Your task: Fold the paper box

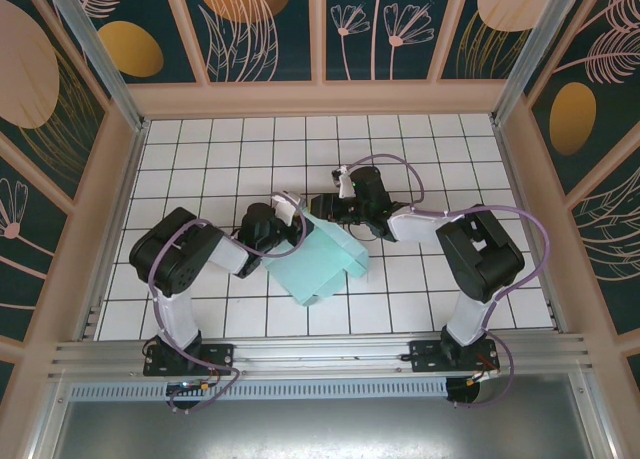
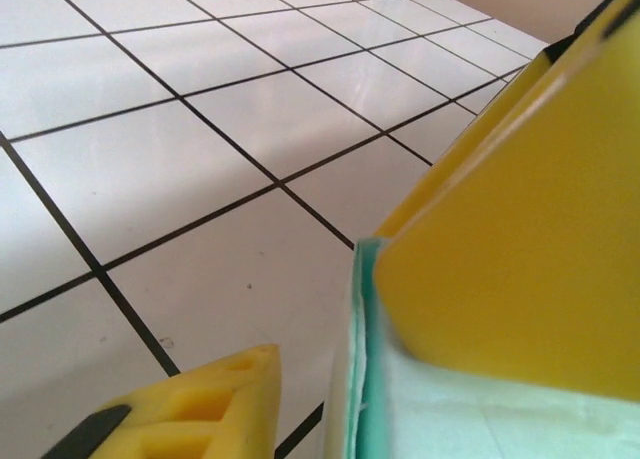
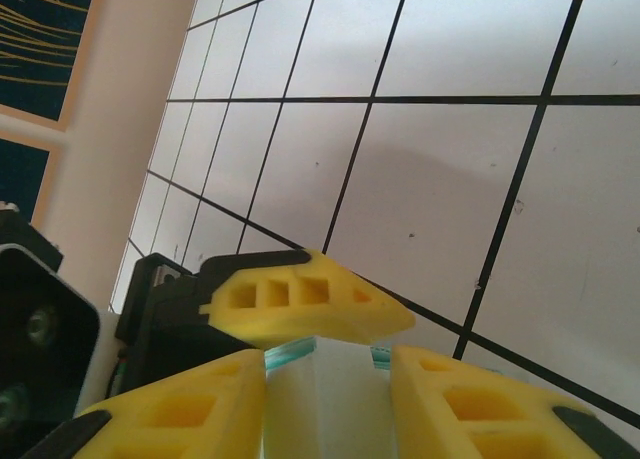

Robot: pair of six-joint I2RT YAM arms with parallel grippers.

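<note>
between the fingers of your right pincer (image 3: 328,364) sits a pale, creased strip of the paper box (image 3: 330,419). it touches both yellow pads, so this pincer is pinching the card. just past its tips, one finger (image 3: 350,314) of your left pincer (image 2: 325,319) crosses above the same edge. the left pincer stands spread: a thin mint edge lies against one finger, and bare tile shows between that edge and the other finger. seen from above, the box is a mint-aqua sheet with a paler panel angled up near both pincers. it stretches from them back toward the arm bases on the white tiled table (image 1: 230,149).
</note>
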